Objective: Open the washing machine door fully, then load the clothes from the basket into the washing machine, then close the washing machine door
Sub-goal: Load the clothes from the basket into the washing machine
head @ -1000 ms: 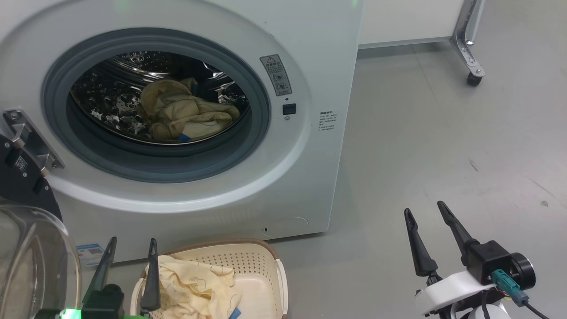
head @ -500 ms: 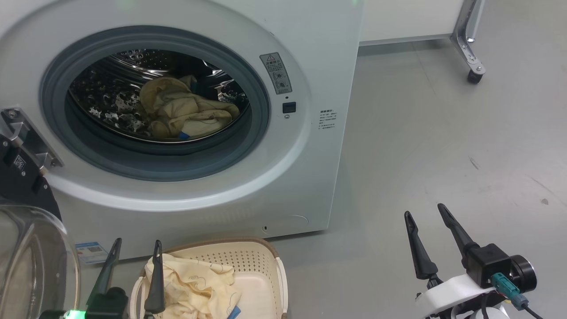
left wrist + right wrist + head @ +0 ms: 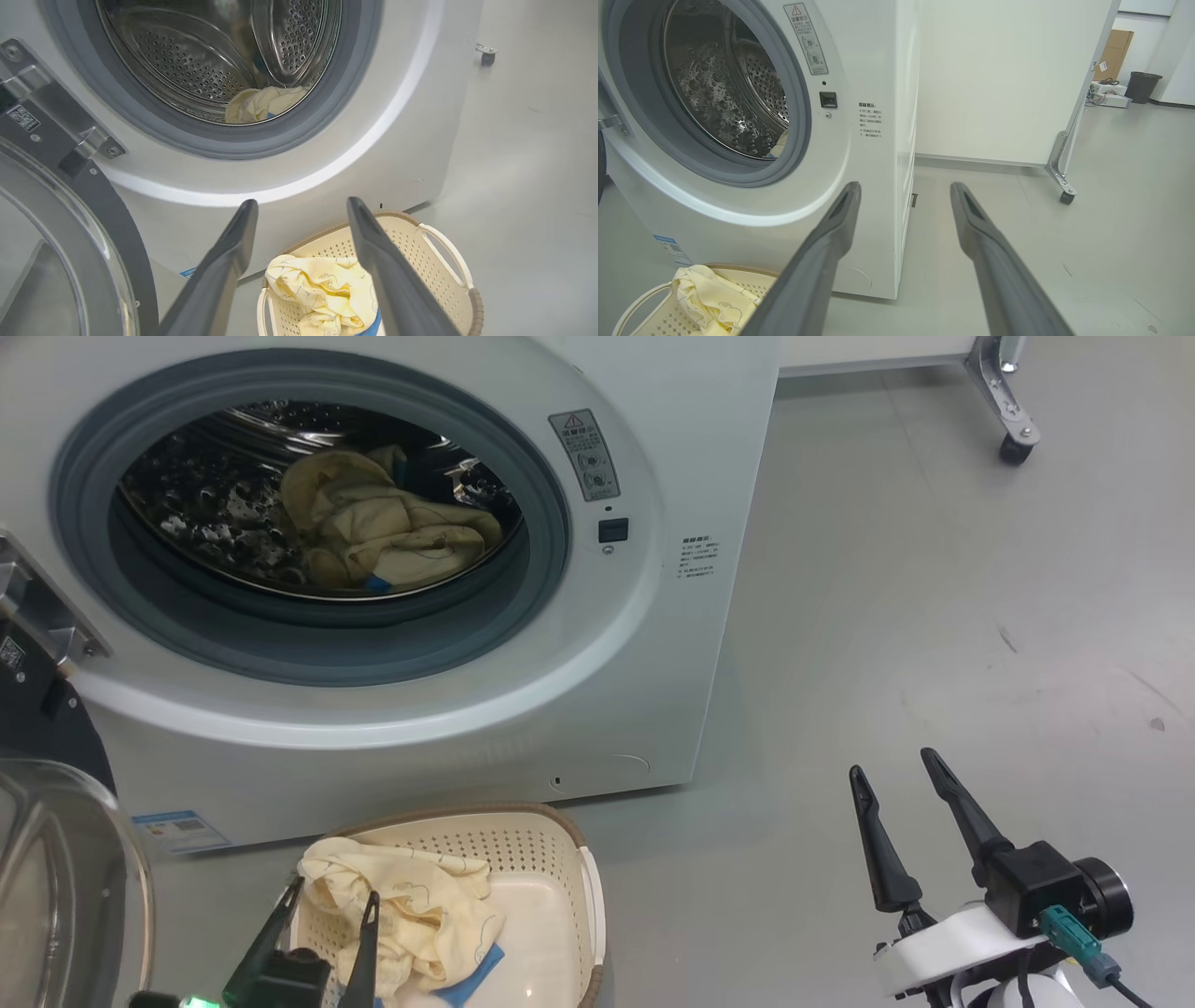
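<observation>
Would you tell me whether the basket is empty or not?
Not empty: pale-yellow clothes and a blue piece lie in the basket.

Bright, even, cool light falls from above, leaving only soft shadows on the grey floor (image 3: 887,616). The steel drum (image 3: 205,513) sparkles with small highlights, and a pale band of glare curves along the washing machine (image 3: 336,163) front. Both wrist views bow straight edges near their borders; the close fingers (image 3: 817,261) look slightly soft
</observation>
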Controlling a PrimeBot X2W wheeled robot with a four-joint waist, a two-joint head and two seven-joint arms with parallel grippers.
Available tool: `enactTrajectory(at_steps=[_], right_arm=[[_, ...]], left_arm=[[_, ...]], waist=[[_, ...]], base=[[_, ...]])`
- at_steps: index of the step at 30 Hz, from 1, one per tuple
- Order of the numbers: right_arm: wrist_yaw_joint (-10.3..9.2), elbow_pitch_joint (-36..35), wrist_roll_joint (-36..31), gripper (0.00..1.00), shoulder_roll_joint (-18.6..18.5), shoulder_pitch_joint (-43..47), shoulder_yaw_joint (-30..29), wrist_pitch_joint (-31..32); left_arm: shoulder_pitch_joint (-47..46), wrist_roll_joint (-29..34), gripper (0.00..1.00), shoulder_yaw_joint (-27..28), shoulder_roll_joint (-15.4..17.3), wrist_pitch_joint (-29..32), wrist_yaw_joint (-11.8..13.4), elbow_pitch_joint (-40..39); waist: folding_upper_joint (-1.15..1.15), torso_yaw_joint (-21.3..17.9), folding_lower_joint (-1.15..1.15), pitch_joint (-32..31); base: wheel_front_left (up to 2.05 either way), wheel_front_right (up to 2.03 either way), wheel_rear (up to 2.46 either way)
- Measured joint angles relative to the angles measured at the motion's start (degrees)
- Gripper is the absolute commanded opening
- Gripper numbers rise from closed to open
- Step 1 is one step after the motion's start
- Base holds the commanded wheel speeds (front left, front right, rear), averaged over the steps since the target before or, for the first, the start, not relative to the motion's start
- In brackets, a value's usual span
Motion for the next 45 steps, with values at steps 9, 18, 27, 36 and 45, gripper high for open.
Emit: enactTrajectory(at_steps=[9, 18, 27, 36, 45], right_arm=[[0.53, -2.3, -0.07, 1.0, 0.13, -3.07, 0.16, 0.0], [1.03, -3.64, -0.02, 1.0, 0.88, -7.14, 0.41, 0.0], [1.53, -4.32, 0.88, 1.0, 1.77, -10.13, 1.13, 0.0], [2.05, -5.43, 1.62, 1.0, 1.98, -13.73, 1.32, 0.0], [2.23, -6.52, 2.74, 1.0, 2.24, -16.39, 1.57, 0.0]], left_arm=[[-9.32, 8.27, 1.0, -6.24, 3.14, 5.91, -2.13, 7.83], [-18.07, 12.59, 1.0, -10.12, 4.24, 11.78, -4.99, 16.83], [-24.57, 13.77, 1.0, -9.12, 5.04, 15.71, -6.05, 24.19], [-31.36, 16.1, 1.0, -8.81, 8.2, 17.26, -6.06, 29.1], [-37.33, 16.94, 1.0, -8.25, 8.99, 18.95, -6.05, 32.37]], waist=[[0.0, -0.59, 0.0, 6.51], [0.0, -2.05, 0.01, 13.45], [0.0, -4.66, 0.01, 20.5], [0.0, -7.71, 0.01, 27.72], [0.0, -10.3, 0.01, 35.19]], base=[[0.0, 0.0, 0.0], [0.0, 0.0, 0.0], [0.0, 0.0, 0.0], [0.0, 0.0, 0.0], [0.0, 0.0, 0.0]])
